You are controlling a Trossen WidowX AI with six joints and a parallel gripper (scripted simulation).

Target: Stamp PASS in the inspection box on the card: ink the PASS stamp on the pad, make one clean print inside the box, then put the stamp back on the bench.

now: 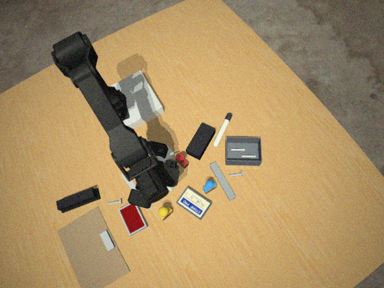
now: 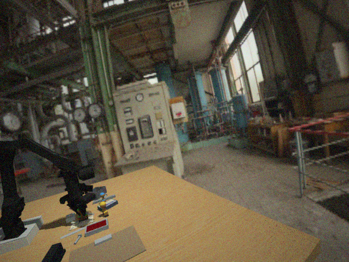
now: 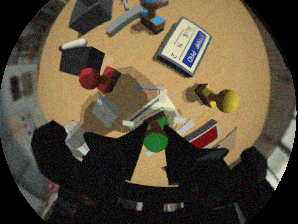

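Observation:
My gripper [image 3: 155, 125] [image 2: 81, 214] is shut on the green-knobbed stamp [image 3: 156, 143], low over the white card [image 1: 128, 182]. The card is largely hidden by the arm in the top view and by the fingers in the wrist view. The inspection box, any print and whether the stamp's face touches the card cannot be made out. The open red ink pad [image 1: 133, 219] [image 2: 97, 226] [image 3: 206, 138] lies beside the card. A closed tin marked STAMP PAD [image 1: 194, 202] [image 3: 185, 47] lies farther off, with a blue band on its lid.
A yellow stamp [image 1: 163, 212] [image 3: 227, 101], red stamp [image 1: 180, 157] [image 3: 89, 78] and blue stamp [image 1: 210, 184] stand around the gripper. A black block [image 1: 201, 141], marker [image 1: 222, 130], grey tray [image 1: 243, 162], grey bar [image 1: 223, 182], black holder [image 1: 78, 199] and brown board [image 1: 84, 249] lie farther out.

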